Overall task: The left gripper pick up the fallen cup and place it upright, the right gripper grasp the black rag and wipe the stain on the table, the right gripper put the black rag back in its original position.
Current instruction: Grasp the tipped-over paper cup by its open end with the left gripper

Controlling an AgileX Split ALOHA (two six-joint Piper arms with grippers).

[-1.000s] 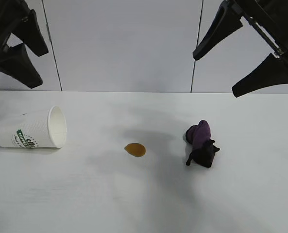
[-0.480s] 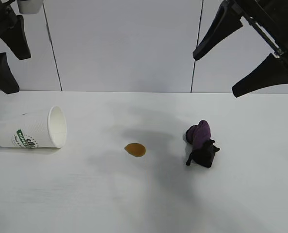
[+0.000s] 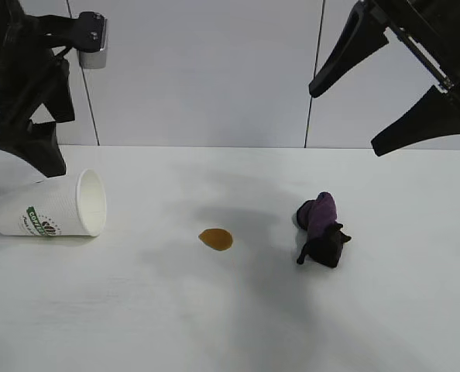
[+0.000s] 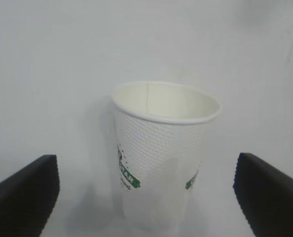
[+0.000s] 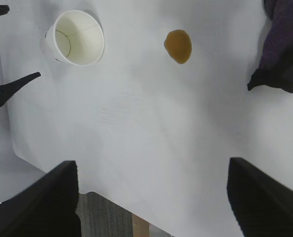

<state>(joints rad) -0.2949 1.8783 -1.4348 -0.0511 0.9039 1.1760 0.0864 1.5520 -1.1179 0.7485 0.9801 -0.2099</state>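
Nothing on the list is done yet, by the look of it. The cup (image 3: 50, 209) lies on its side at the left end of the worktop (image 3: 230, 310), mouth facing the middle. The left gripper (image 3: 40, 151) hangs just above and behind the cup, not touching it. From its wrist view the cup (image 4: 161, 153) sits squarely between the two dark fingers (image 4: 23, 192), jaws spread wide with clear space on both sides. I'd call this the line-up for the first grasp; closing, lifting and setting the cup upright are all to come.

The stain (image 3: 215, 239) sits untouched in the middle of the worktop, an orange-brown blot. The black rag (image 3: 321, 230) lies bunched to its right, well apart from it, purple part up. The right gripper (image 3: 385, 85) is parked high over the right side, jaws wide and holding nothing; its own camera looks down on the stain (image 5: 178, 46) and the rag (image 5: 283, 47).

So wiping, and putting the rag back where it lies now, are both left too.
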